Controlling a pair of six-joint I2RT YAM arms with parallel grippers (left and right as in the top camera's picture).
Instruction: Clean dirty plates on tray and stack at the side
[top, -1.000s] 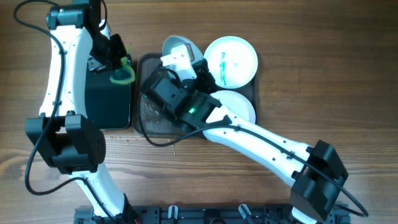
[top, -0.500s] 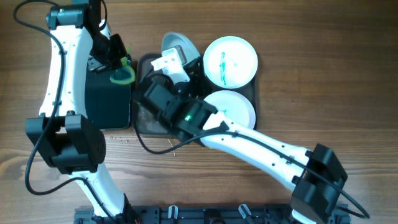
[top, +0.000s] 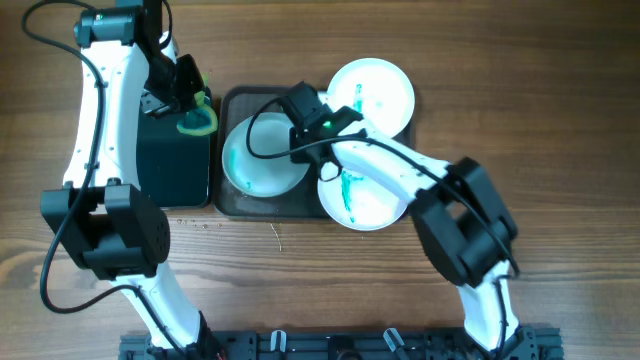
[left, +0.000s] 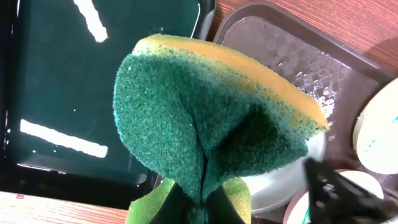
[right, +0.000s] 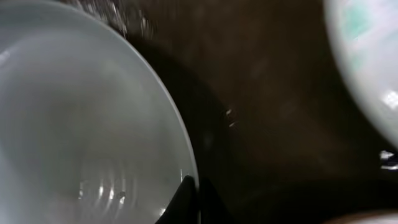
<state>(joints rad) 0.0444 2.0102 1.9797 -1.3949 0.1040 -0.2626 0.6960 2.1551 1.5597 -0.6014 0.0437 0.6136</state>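
The plate (top: 262, 157) is pinched at its rim by the right gripper (right: 189, 196), just right of the sponge (left: 211, 118), which is clamped in the nearer left gripper (left: 196, 205).

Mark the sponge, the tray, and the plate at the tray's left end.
sponge (left: 205, 118), left wrist view, green scouring face.
tray (top: 243, 204), overhead view, bare floor at lower-left corner.
plate (top: 258, 160), overhead view, centre of its inside.

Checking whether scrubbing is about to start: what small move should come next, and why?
Probably carry the left gripper and its sponge across onto the plate in the tray. The right gripper pinches that plate's rim, which should steady it, while the sponge hangs over the dark tub, apart from the plate.
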